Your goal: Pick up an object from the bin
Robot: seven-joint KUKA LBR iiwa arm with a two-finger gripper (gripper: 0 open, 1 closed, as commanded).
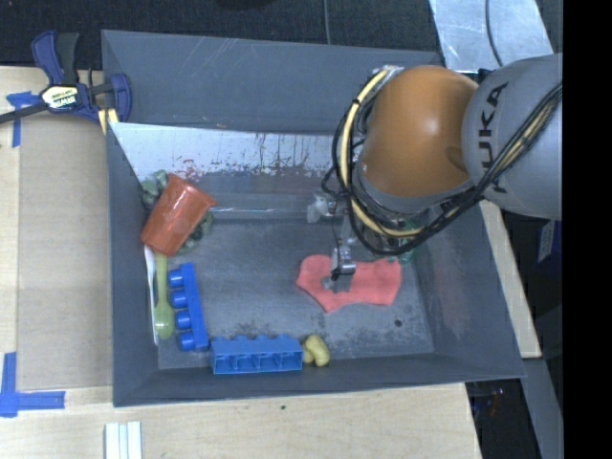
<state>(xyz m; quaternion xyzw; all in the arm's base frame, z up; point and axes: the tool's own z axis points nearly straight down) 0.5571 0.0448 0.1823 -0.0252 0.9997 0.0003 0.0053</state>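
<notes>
My gripper [341, 273] reaches down under the orange wrist cover, and its visible fingertip touches the upper middle of a flat red cloth-like piece [363, 285] lying right of the bin's centre. The cover hides most of the gripper. A small yellow lump [316, 351] lies near the front wall, below and left of the red piece.
An orange cup [176, 215] lies tipped in the back left corner over a grey-green thing [153, 188]. Two blue toothed blocks sit along the left wall [186, 306] and front wall [256, 359], with a yellow-green spoon-like piece [163, 304] beside the left one.
</notes>
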